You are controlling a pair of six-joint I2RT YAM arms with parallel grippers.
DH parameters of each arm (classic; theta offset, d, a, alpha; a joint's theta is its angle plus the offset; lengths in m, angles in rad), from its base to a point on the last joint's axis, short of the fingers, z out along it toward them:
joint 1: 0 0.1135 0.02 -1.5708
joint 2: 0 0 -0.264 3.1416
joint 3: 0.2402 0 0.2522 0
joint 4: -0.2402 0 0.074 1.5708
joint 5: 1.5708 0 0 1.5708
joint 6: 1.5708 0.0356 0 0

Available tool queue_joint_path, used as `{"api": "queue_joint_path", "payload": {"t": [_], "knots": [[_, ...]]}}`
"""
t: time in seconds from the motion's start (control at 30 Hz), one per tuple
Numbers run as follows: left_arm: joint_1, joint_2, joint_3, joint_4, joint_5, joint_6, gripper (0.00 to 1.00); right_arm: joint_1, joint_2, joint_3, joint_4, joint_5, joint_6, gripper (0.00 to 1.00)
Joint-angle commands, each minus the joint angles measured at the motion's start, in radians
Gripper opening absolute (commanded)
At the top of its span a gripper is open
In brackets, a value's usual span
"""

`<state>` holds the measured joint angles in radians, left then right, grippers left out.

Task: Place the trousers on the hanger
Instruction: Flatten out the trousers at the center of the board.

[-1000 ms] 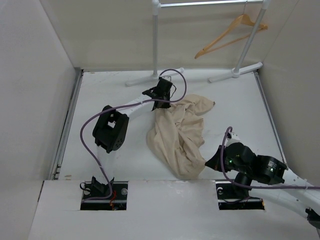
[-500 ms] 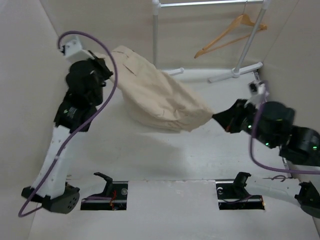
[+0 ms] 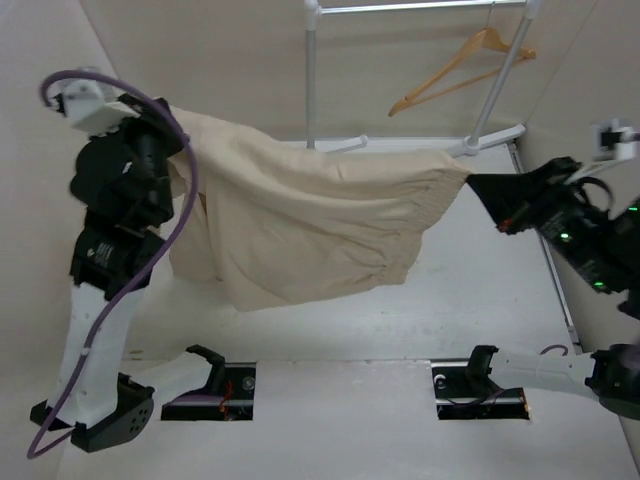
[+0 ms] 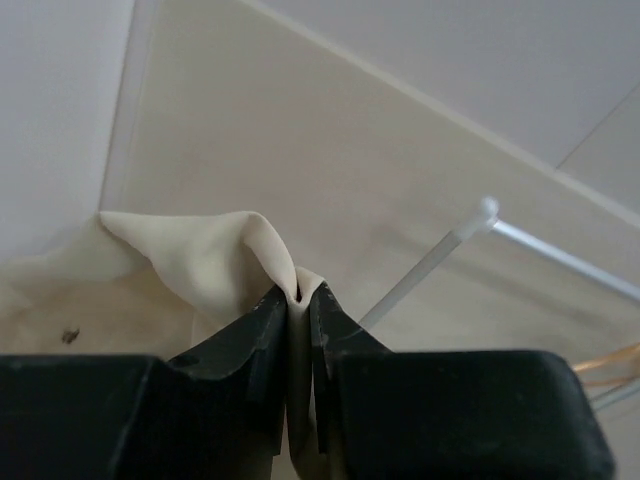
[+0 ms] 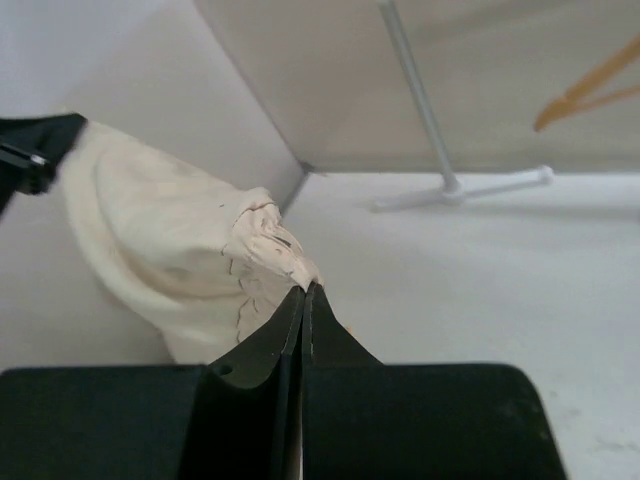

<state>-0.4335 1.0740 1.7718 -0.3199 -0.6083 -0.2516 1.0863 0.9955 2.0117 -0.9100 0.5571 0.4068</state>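
Left hand [image 3: 165, 125] and right hand [image 3: 478, 185] each hold a pinch of cloth above the worktop [image 3: 480, 300]. The trousers [image 3: 310, 220] hang stretched between them, sagging. On the rack [image 3: 311, 80] behind, well apart, hangs the hanger [image 3: 440, 72]. More pull could slip either thin pinch.

Lit brightly and evenly from overhead, soft and diffuse. Throws only a faint, blurred shadow on the bench [image 3: 330, 315] under the raised trousers [image 3: 300, 220], toward its near edge. Sharp in the overhead view; in the wrist views, left tool [image 4: 298, 300] and right tool [image 5: 303, 300] near-black, detail crushed, backgrounds slightly soft.
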Motion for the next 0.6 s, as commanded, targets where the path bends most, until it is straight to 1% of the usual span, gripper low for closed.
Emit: {"api": "queue_joint_path", "payload": {"t": [0.0,0.03,0.07,0.1,0.13,0.2,0.23,0.27,0.3,0.33,0.37,0.4,0.43,0.47,0.5,0.53,0.57], "knots": [[-0.029,0.134,-0.190,0.045,0.077,-0.018,0.12,-0.125,-0.047,-0.262,0.074,-0.005,0.053,0.00],[-0.032,0.159,-0.230,0.051,0.090,-0.040,0.13,-0.148,-0.063,-0.315,0.076,-0.025,0.084,0.00],[-0.041,0.209,-0.280,0.073,0.119,-0.064,0.14,-0.215,-0.093,-0.431,0.088,-0.067,0.124,0.00],[-0.044,0.263,-0.310,0.094,0.163,-0.077,0.15,-0.261,-0.110,-0.503,0.097,-0.091,0.148,0.00],[-0.049,0.323,-0.319,0.111,0.195,-0.081,0.15,-0.341,-0.130,-0.592,0.106,-0.117,0.171,0.00],[-0.061,0.482,-0.267,0.128,0.258,-0.075,0.17,-0.479,-0.130,-0.694,0.112,-0.158,0.194,0.00],[-0.072,0.600,-0.182,0.125,0.277,-0.055,0.19,-0.606,-0.108,-0.743,0.120,-0.190,0.213,0.00],[-0.075,0.688,-0.102,0.111,0.280,-0.023,0.24,-0.707,-0.074,-0.775,0.138,-0.221,0.225,0.00],[-0.081,0.739,-0.047,0.088,0.274,-0.003,0.29,-0.763,-0.051,-0.792,0.152,-0.238,0.237,0.00],[-0.080,0.798,0.036,0.037,0.266,0.003,0.41,-0.833,-0.016,-0.810,0.178,-0.261,0.257,0.00],[-0.086,0.848,0.126,-0.038,0.249,0.008,0.59,-0.928,0.035,-0.833,0.221,-0.266,0.277,0.00],[-0.089,0.851,0.141,-0.062,0.242,0.008,0.64,-0.975,0.064,-0.849,0.249,-0.255,0.292,0.00],[-0.098,0.812,0.106,-0.080,0.223,0.005,0.81,-1.036,0.102,-0.870,0.288,-0.232,0.309,0.12],[-0.107,0.731,-0.007,-0.061,0.211,0.002,0.89,-1.070,0.138,-0.881,0.316,-0.221,0.311,0.36],[-0.109,0.686,-0.073,-0.045,0.205,0.000,0.95,-1.078,0.150,-0.878,0.313,-0.229,0.303,0.47],[-0.109,0.628,-0.162,-0.024,0.193,-0.005,0.98,-1.075,0.153,-0.875,0.304,-0.244,0.291,0.56],[-0.097,0.506,-0.348,0.013,0.165,-0.029,1.00,-1.023,0.111,-0.928,0.322,-0.259,0.277,0.65]]}}
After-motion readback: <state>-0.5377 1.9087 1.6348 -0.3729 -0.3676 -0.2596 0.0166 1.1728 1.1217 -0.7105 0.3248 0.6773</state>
